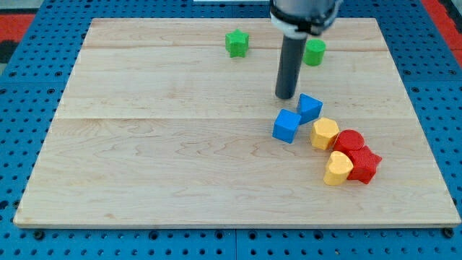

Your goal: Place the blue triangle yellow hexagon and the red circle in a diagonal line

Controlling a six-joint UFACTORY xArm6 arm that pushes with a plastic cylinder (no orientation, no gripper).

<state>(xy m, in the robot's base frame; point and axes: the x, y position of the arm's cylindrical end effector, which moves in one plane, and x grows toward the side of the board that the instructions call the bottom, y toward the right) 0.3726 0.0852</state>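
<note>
My tip stands right of the board's middle, just up and left of a blue triangle-like block, with a small gap. A blue cube lies just below the tip. A yellow hexagon sits right of the cube, below the blue triangle. A red circle touches the hexagon's right side. A red star-like block lies below the circle, and a second yellow block touches its left side.
A green star and a green round block sit near the view's top. The wooden board rests on a blue pegboard; the arm's dark body hangs at top centre.
</note>
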